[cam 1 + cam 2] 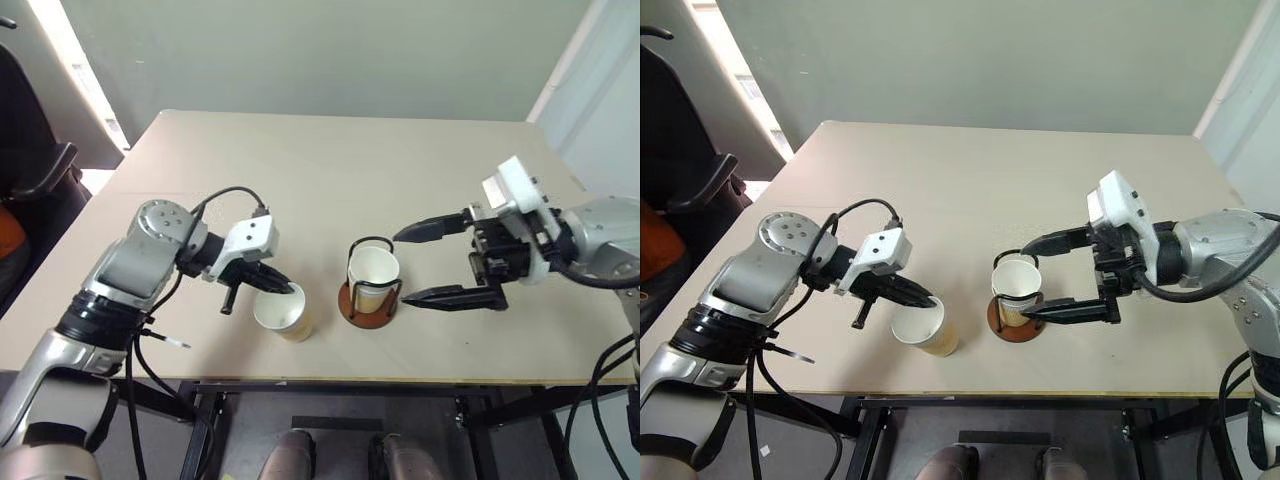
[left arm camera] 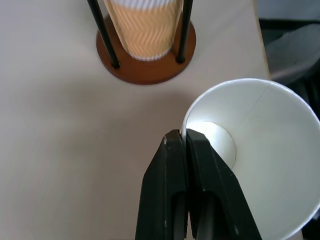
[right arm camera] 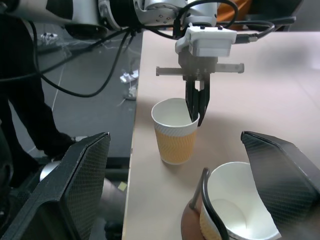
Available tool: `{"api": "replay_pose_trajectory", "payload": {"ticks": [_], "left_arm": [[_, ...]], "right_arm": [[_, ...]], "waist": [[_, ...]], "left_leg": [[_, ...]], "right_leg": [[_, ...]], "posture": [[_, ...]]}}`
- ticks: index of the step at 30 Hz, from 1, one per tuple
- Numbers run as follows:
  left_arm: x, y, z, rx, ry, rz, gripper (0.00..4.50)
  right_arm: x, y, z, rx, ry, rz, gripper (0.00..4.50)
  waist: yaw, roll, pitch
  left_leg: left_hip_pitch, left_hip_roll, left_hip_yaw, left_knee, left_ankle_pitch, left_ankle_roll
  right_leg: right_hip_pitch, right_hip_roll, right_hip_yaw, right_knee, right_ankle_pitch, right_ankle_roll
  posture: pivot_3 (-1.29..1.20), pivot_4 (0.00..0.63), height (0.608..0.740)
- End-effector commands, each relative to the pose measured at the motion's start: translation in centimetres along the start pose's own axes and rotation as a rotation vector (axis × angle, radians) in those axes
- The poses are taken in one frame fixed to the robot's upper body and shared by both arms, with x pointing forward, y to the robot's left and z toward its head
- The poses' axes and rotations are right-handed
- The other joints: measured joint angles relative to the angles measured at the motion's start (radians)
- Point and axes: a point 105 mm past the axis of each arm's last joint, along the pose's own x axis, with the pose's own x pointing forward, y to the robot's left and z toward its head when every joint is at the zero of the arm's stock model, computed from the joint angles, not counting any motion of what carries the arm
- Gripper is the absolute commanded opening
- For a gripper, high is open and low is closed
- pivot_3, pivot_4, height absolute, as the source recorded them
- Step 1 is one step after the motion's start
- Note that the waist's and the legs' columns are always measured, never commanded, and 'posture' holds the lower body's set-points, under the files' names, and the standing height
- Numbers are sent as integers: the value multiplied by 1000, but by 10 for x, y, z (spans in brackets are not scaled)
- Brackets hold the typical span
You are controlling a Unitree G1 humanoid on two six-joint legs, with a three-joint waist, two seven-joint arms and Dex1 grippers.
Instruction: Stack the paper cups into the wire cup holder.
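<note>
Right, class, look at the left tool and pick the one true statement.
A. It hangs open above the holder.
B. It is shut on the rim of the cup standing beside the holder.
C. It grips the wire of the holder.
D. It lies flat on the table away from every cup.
B: the left tool has its fingers pinched together on the rim of the loose cup, which stands beside the holder, not in it.

On the table (image 1: 330, 180), a cup (image 1: 372, 275) sits in the wire holder (image 1: 367, 304) near the front edge. Another cup (image 1: 282, 312) stands just to its left.
</note>
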Motion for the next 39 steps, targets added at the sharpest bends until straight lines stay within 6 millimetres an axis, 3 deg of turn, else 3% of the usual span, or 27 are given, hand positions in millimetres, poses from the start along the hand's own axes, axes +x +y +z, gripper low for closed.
{"api": "replay_pose_trajectory", "payload": {"ticks": [1,3,7,9,11,21,25,39], "left_arm": [[-32,20,42,104,-114,106,44],[-40,28,60,166,-152,127,44],[-52,40,119,326,-315,153,44],[-50,37,143,382,-392,107,44],[-41,35,154,418,-414,47,44],[20,40,147,457,-299,-125,44],[29,35,152,462,-324,-172,44],[57,38,129,526,-160,-193,44]], "right_arm": [[-19,1,24,-22,-122,-26,4372],[-26,0,30,-21,-151,-50,4372],[-35,-1,30,-25,-128,-88,4372],[-39,-5,25,-20,-90,-123,4372],[-44,-9,22,-16,-79,-155,4372],[-62,-8,10,-12,-3,-272,4372],[-62,-6,8,-9,2,-293,4372],[-59,-3,3,-5,22,-326,4372]], "waist": [[5,0,0],[11,0,0],[16,0,0],[16,0,0],[16,0,0],[22,0,0],[24,0,0],[28,0,0]], "left_leg": [[-1,0,0,1,0,0],[-1,-1,0,2,0,0],[-2,-3,-1,5,0,1],[-4,-4,-1,8,0,2],[-5,-5,0,10,0,2],[-8,-7,2,16,-5,7],[-10,-8,3,20,-7,7],[-17,-11,4,36,-14,15]], "right_leg": [[0,0,0,0,0,0],[0,0,0,0,1,1],[1,-2,1,-1,0,2],[1,-3,1,-2,2,6],[2,-4,1,-3,2,8],[3,-6,4,-2,-1,20],[2,-6,4,-2,-2,23],[3,-7,9,-3,1,34]], "posture": [[0,150,740],[0,150,740],[0,150,740],[0,150,740],[0,150,740],[0,150,740],[0,150,740],[0,150,740]]}}
